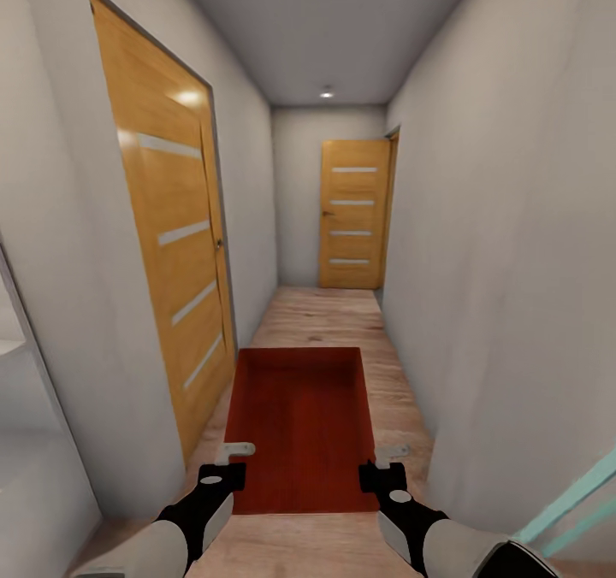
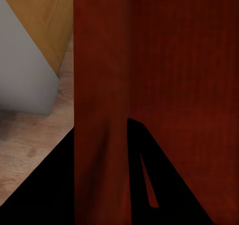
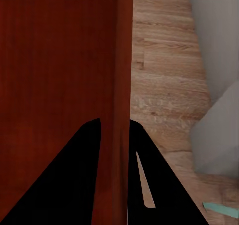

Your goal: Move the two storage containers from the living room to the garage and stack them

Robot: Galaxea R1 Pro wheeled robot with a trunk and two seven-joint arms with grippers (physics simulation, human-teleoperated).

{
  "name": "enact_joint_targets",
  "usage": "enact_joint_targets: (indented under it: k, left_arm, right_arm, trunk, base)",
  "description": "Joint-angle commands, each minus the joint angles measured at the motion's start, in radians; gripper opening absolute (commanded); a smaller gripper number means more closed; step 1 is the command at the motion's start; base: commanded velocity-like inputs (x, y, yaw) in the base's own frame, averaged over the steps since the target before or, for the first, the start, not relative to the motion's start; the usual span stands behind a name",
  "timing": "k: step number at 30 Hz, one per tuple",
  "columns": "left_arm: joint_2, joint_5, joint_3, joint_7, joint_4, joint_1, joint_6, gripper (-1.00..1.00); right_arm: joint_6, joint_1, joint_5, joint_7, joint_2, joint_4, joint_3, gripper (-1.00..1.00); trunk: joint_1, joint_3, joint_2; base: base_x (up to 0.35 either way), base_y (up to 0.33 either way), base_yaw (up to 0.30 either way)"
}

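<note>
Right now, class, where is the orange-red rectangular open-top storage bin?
In the head view the orange-red bin is held low at centre between the left gripper and right gripper, above a corridor's wood plank floor, facing the far wooden door.

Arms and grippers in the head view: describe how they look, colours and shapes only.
Both forearms are pale grey and rounded, narrowing into glossy black wrist sections. The left gripper and the right gripper each have a boxy black body tipped with short light grey jaws. In the wrist views the jaws appear as flat black wedges, each with a thin slit. No cables or markings can be made out.
</note>
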Motion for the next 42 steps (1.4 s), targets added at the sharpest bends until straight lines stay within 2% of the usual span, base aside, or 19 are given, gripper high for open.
enact_joint_targets:
  k: [1,22,31,42]
  left_arm:
    - [-0.006,-0.024,0.057,0.004,-0.016,-0.001,0.004,-1.00]
    - [-0.003,-0.024,0.057,0.004,-0.017,-0.001,0.002,-1.00]
    - [-0.003,-0.024,0.057,0.004,-0.017,-0.001,0.003,-1.00]
    - [-0.003,-0.024,0.057,0.004,-0.052,-0.001,0.004,-1.00]
  right_arm:
    - [-0.006,-0.001,-0.026,-0.006,0.000,0.004,-0.008,-1.00]
    - [-0.006,-0.001,-0.026,-0.007,0.000,0.004,-0.008,-1.00]
    - [-0.006,-0.001,-0.026,-0.008,0.000,0.004,-0.008,-1.00]
    - [-0.005,-0.001,-0.026,-0.008,0.000,0.004,-0.008,-1.00]
  trunk:
    - [0.001,-0.001,-0.001]
    - [0.001,-0.001,-0.001]
    - [0.001,-0.001,-0.001]
    - [0.001,-0.001,-0.001]
  base:
    - [0.322,0.141,-0.004]
    - [0.322,0.039,-0.001]
    - [0.322,0.000,-0.177]
    - [0.322,0.000,-0.013]
